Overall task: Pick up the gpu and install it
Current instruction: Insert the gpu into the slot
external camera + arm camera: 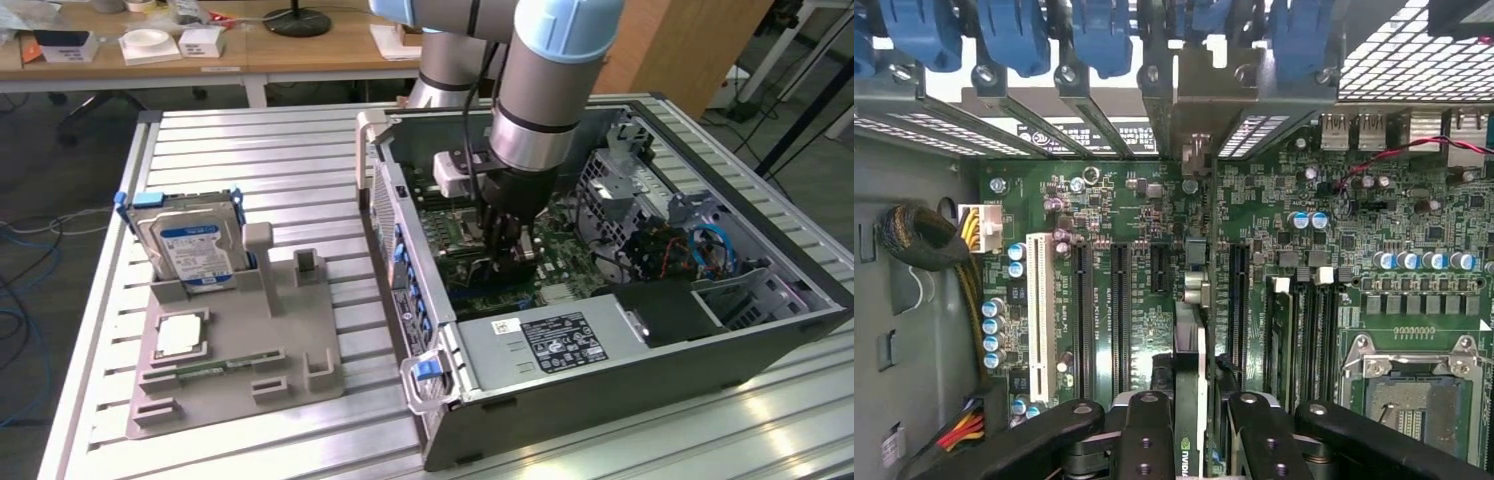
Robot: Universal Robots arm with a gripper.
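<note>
Inside the open computer case [747,340], the gripper [1189,425] clamps the gpu [1191,400] edge-on, aligned over a motherboard [1414,250] slot.

The gpu [1191,400] shows edge-on, its lower end hidden between the fingers [1144,440].

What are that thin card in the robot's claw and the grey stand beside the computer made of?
The gpu, held edge-on in the gripper, looks like green circuit-board laminate with a metal end bracket. The grey stand looks like matte moulded or printed plastic: uniform colour, no shine. Both are guesses from appearance.
</note>
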